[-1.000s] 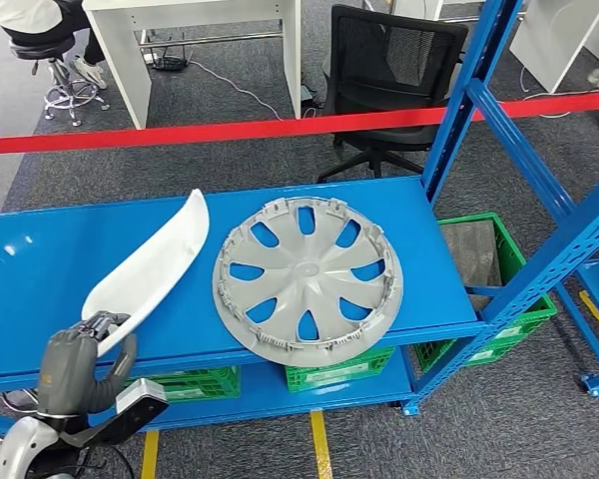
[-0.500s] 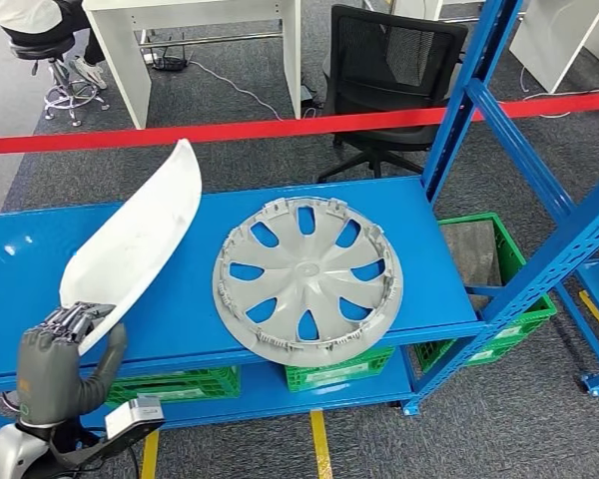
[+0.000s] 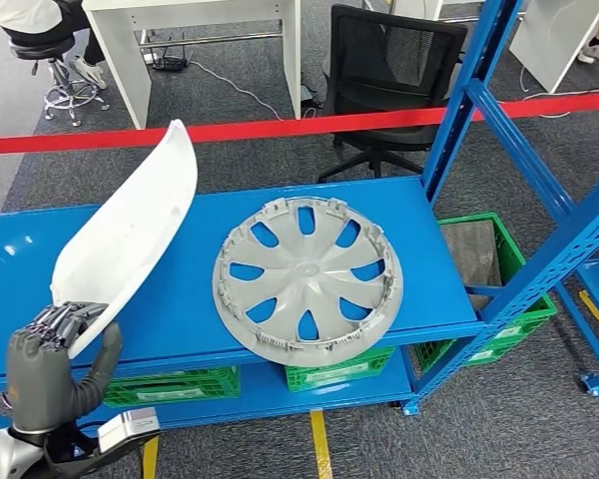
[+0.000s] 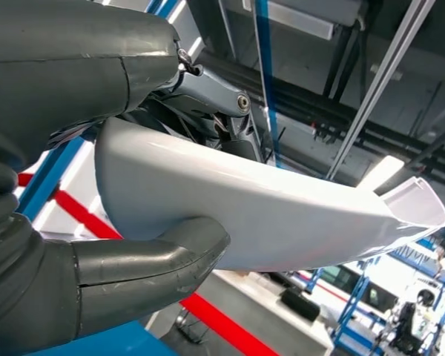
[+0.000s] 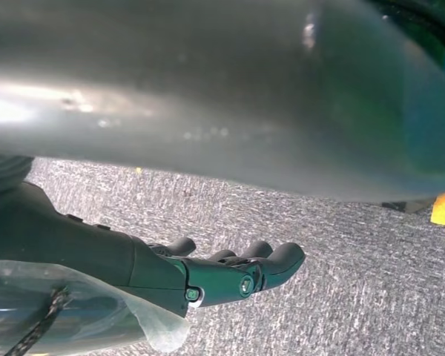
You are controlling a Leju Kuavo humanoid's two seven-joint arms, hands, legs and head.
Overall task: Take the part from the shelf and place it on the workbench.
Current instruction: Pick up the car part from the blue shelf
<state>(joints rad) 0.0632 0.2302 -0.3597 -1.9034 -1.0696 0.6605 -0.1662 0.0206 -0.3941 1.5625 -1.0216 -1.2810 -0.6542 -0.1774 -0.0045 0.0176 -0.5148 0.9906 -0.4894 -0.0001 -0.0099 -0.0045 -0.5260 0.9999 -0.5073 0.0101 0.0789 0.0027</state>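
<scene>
A long curved white plastic part (image 3: 127, 232) is lifted off the blue shelf (image 3: 48, 259), tilted with its far end up. My left hand (image 3: 49, 369) grips its near end at the lower left, thumb under and fingers over. The left wrist view shows the same white part (image 4: 276, 215) clamped between my thumb (image 4: 153, 263) and fingers. My right hand (image 5: 220, 274) hangs over the grey carpet with its fingers extended, holding nothing.
A grey wheel cover (image 3: 307, 277) lies flat on the shelf's right half. Blue uprights (image 3: 469, 90) rise at the right. Green crates (image 3: 500, 259) sit below the shelf. Red barrier tape (image 3: 297, 127), a black chair (image 3: 390, 80) and white desks stand beyond.
My left hand has raised the white part off the shelf and drawn it back to the left; its far end now points higher. The wheel cover has not moved.
</scene>
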